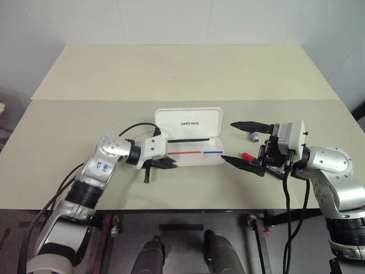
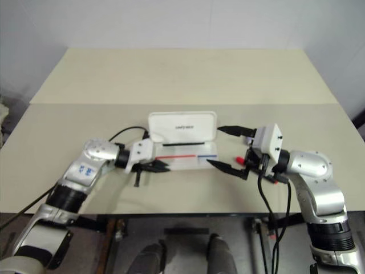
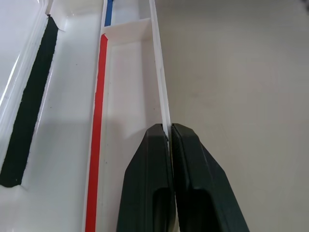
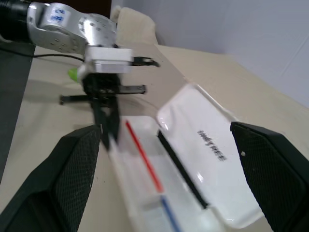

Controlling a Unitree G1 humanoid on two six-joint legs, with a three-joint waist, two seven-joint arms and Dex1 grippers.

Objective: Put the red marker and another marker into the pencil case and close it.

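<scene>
Lying open, the white pencil case (image 1: 191, 137) has its front wall pinched by the left end effector (image 1: 166, 164); right end effector (image 1: 244, 144) gapes wide.

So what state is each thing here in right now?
Case: open, lid up, no markers in it.
Left fingers: shut, pinching the case's front wall.
Right fingers: wide open, holding nothing.
Red marker: lying on the table beside the case.
</scene>
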